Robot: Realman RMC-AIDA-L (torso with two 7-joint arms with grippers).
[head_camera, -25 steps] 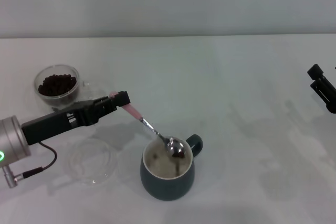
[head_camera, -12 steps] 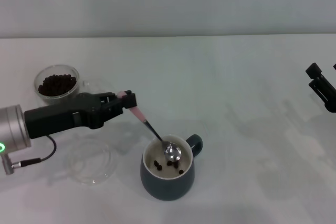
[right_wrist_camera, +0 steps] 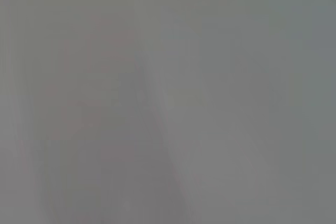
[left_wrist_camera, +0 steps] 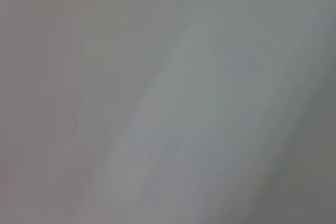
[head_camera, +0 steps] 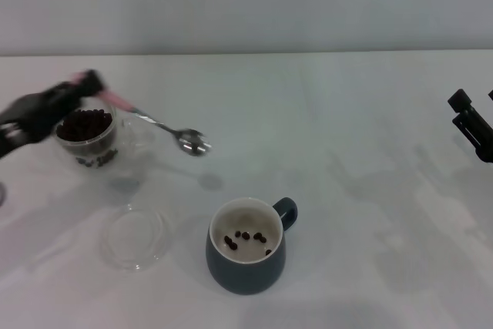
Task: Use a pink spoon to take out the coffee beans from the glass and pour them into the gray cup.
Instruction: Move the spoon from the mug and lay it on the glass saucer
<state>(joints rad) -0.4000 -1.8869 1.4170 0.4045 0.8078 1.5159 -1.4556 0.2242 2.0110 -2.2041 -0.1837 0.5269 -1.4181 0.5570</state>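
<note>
In the head view my left gripper (head_camera: 83,84) is at the far left, shut on the pink handle of the pink spoon (head_camera: 158,124). The spoon's silver bowl is empty and points right, above the table. The gripper hovers over the glass (head_camera: 86,138), which holds a heap of coffee beans (head_camera: 85,124). The gray cup (head_camera: 246,256) stands at the front middle with several coffee beans (head_camera: 245,238) on its cream-white bottom. My right gripper (head_camera: 471,125) is parked at the right edge. Both wrist views show only a blurred grey surface.
A shallow clear glass dish (head_camera: 136,236) lies on the white table (head_camera: 347,152) left of the gray cup, in front of the glass.
My left gripper tipped the beans into the gray cup, then swung the spoon up and left, back over the glass. The right arm has not moved.
</note>
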